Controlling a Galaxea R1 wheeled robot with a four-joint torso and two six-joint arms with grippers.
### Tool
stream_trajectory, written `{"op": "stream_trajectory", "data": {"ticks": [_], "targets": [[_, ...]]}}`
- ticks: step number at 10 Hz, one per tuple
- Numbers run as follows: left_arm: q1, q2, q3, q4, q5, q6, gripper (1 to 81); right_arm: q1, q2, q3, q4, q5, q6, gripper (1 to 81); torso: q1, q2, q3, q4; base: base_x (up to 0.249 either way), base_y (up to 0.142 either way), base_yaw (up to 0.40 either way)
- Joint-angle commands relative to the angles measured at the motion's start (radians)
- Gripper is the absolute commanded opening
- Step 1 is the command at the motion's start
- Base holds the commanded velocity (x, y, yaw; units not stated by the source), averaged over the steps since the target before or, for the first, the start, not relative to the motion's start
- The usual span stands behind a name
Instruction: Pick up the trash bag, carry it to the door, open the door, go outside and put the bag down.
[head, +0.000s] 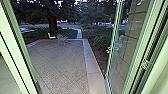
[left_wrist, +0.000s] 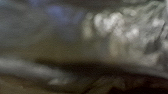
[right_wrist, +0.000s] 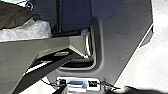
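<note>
Right now we face a doorway, with a pale green frame (head: 18, 42) on our left. The glass door (head: 121, 58) stands open on our right, and the paved yard (head: 60, 62) lies straight ahead. Its stones make slanted squares, with a smooth, pale strip (head: 91, 63) along the right edge. A white chair (head: 51, 36) is near the far edge, and a pale seat or small stand (head: 61, 38) is just beside it. Past them we see a big tree trunk (head: 52, 24) and a thin path (head: 79, 33). Bushes (head: 100, 43) grow between the strip and the door.

Our bag (right_wrist: 37, 30) is close to us, crumpled and see-through, with a dark, wrinkly thing (right_wrist: 15, 15) over it. Our left wrist view has bright, crinkly stuff (left_wrist: 110, 22) very near, but it is blurry. We cannot tell if our left claw or our right claw is spread, pressed together or pinching the bag.
</note>
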Motion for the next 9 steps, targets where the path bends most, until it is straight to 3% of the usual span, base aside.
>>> {"op": "stream_trajectory", "data": {"ticks": [1, 9], "targets": [[-0.039, 0.002, 0.0, -0.002, 0.077, 0.004, 1.0, 0.035, 0.009, 0.006, -0.012, -0.062, -0.002, 81.1, 0.0, 0.0, 0.0, 0.0, 0.064, 0.0, 0.0], [-0.039, 0.002, 0.001, -0.003, 0.077, 0.002, 1.0, 0.027, 0.012, -0.002, -0.023, -0.056, -0.002, 81.1, 0.0, 0.0, 0.0, 0.0, 0.086, 0.0, 0.0]]}}
